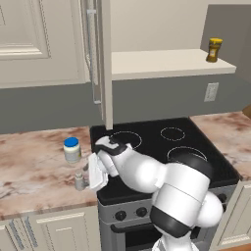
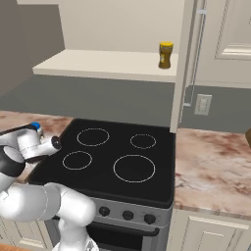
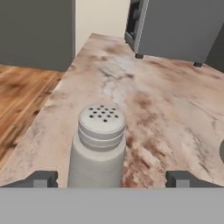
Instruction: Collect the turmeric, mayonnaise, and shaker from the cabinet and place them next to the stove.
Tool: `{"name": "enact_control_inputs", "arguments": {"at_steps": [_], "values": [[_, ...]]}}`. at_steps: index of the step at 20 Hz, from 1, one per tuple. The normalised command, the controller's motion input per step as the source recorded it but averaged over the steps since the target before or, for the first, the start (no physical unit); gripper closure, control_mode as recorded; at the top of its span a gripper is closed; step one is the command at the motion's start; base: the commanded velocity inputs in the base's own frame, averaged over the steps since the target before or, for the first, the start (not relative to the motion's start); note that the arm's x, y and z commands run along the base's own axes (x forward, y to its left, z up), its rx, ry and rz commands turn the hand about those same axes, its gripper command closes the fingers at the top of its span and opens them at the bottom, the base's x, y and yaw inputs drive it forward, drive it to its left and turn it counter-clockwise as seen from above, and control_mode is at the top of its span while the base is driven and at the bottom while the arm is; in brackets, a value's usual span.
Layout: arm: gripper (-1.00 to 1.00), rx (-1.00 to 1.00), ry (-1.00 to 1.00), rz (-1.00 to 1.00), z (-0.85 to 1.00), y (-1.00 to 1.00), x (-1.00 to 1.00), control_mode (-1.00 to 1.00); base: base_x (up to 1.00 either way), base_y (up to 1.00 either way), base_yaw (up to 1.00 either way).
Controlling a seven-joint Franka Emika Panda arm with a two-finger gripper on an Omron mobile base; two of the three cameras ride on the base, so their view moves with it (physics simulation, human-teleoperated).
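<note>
The pincer [image 3: 111,178] stood open, its two dark fingertips [image 3: 41,178] spread wide on either side of the shaker [image 3: 99,146] and clear of it, so nothing was gripped. The shaker stood upright on the marbled table [image 1: 34,171], just left of the stove [image 1: 162,142], its perforated round top facing the hand camera. In the left base view the shaker [image 1: 79,180] sat just beside the white hand of the arm, near the table's front edge. The mayonnaise [image 1: 72,149] stood upright on the same table a little behind the shaker, near the stove's left edge; in the right base view only its blue lid [image 2: 34,126] peeked out behind the arm. The turmeric [image 2: 165,55] stood upright on the beige shelf board of the cabinet [image 2: 98,63], toward the right end of the shelf in both base views, near the open cabinet door [image 1: 100,59], well apart from the other two jars. The stove's black top carried nothing on its four ring burners.
</note>
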Motion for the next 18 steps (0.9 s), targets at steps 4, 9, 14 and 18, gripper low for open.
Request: {"name": "enact_control_inputs", "arguments": {"at_steps": [4, 9, 14, 18], "values": [[-1.0, 0.0, 0.01, 0.0, 0.23, -0.47, 0.0, -1.0, 0.0, 0.0, 0.0], [-1.0, 0.01, -0.01, -0.07, 0.48, -0.45, -0.06, -1.0, 0.0, 0.0, 0.0], [-1.0, 0.0, 0.0, -0.19, 0.68, -0.4, -0.02, -1.0, 0.0, 0.0, 0.0], [-1.0, 0.0, 0.0, -0.25, 0.82, -0.49, -0.04, -1.0, 0.0, 0.0, 0.0]]}}
